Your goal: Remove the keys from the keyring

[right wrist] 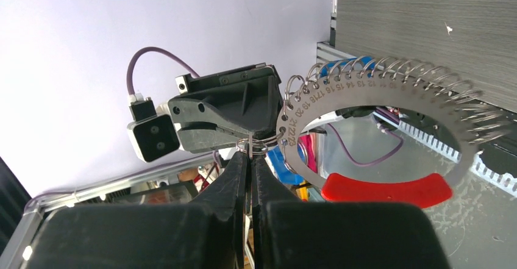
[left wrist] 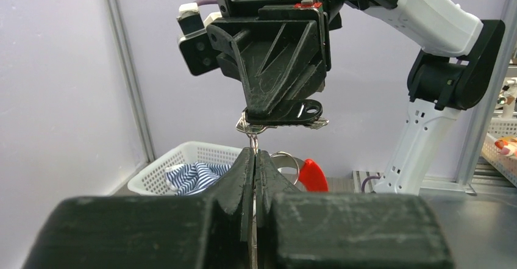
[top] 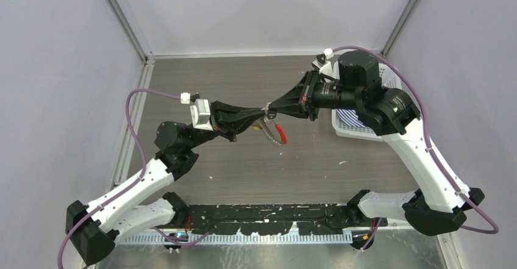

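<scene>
Pressed together, both pairs of jaws are meeting tip to tip in mid-air above the table. Right gripper is pinching the keys, one of them black-headed, flat between its fingertips. Left gripper is nipping a thin wire just under those keys, seemingly part of the keyring. That silver loop is hanging just beside the fingertips, its red section facing the right wrist camera.
</scene>
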Controlling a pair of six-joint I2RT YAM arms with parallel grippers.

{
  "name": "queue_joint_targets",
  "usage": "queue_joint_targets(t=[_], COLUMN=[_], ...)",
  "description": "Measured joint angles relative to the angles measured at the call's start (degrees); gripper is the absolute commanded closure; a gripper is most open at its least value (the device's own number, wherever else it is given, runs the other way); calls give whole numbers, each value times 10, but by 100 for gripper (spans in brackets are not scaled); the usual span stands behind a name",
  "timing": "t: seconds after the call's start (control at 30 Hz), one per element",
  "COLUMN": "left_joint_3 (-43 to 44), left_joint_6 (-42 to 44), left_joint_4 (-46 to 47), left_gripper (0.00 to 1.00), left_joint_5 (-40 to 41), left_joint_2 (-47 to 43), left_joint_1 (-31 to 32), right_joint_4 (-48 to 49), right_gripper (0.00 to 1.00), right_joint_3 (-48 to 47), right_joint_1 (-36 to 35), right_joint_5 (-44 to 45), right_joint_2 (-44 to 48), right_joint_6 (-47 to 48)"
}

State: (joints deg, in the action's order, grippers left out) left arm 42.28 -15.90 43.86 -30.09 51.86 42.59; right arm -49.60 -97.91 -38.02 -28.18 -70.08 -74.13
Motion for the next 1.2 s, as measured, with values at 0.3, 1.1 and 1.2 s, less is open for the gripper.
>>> queue_joint_targets(t=[0.3, 1.1, 1.2], left_joint_3=[0, -42, -31], left_joint_6=[8, -2, 5], left_joint_4=[-1, 35, -4], left_gripper=[99, 55, 55], left_joint_5=[3, 29, 31], left_joint_2=[1, -13, -15], left_joint_1=[0, 4, 4], right_joint_4=[19, -8, -15], right_gripper=[99, 99, 99], right_joint_3=[16, -44, -44], right_joint_1=[14, 38, 38], right_joint_5=[-24, -13, -14], right_joint_2=[4, -23, -27], right_joint_6=[2, 64, 68])
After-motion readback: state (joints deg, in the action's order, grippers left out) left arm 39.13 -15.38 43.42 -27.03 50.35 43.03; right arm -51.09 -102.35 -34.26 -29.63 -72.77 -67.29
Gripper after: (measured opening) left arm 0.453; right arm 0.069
